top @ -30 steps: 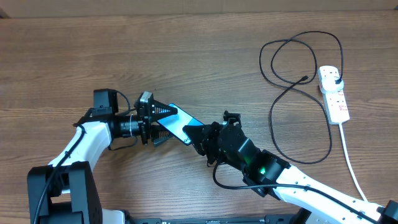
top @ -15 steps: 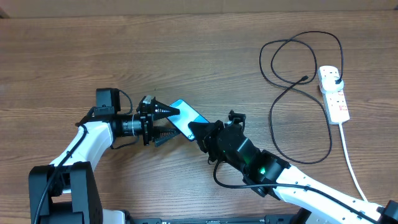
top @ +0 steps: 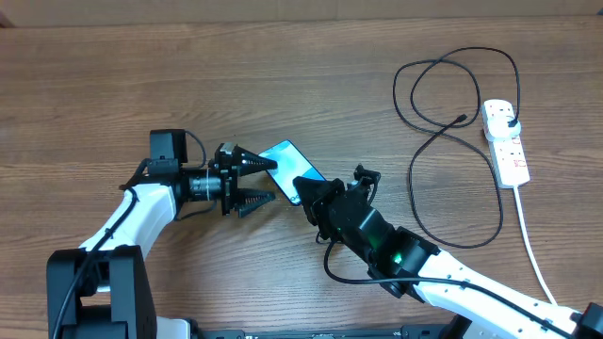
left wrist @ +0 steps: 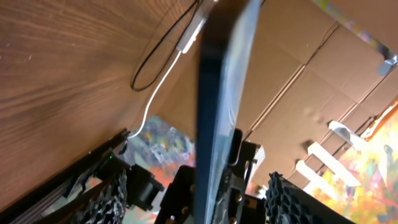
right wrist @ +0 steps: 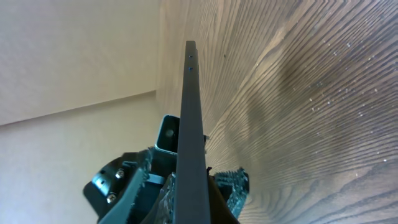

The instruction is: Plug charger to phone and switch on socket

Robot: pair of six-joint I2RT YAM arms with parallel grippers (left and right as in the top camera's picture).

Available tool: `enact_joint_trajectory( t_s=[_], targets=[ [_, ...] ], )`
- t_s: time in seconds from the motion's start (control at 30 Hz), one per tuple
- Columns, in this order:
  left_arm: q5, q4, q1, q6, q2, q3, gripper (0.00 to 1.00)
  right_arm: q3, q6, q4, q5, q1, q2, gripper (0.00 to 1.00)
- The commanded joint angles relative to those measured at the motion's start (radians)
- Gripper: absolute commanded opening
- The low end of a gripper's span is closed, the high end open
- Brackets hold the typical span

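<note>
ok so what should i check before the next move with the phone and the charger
1. right pincer shut on phone: ok
2. left pincer open around the phone's edge, seen in the left wrist view: ok
3. charger connector in phone: not ok, it lies loose on the table near the socket
4. charger plug in socket: ok, a white plug sits in it
5. socket switched on: cannot tell
6. where the phone's port faces: cannot tell
</note>
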Motion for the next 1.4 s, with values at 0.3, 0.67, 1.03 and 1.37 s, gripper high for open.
enact_joint_trajectory(
  t_s=[0.3,0.67,1.03,1.37],
  targets=[
    [-0.079,0.195,-0.076,-0.193,0.001,-0.002,0.69,0.026,0.092,0.053,-0.033,0.006,0.074,0.04],
    [-0.128,0.231,-0.092,-0.197,0.001,-0.002,0.51,0.026,0.092,0.086,-0.102,0.006,0.074,0.04],
    [-0.195,0.231,-0.092,-0.198,0.001,-0.002,0.21,0.026,0.134,0.089,-0.119,0.006,0.074,0.04],
    [-0.202,0.231,-0.092,-0.229,0.001,-0.002,0.08,0.026,0.198,0.090,-0.167,0.006,0.074,0.04]
  ],
)
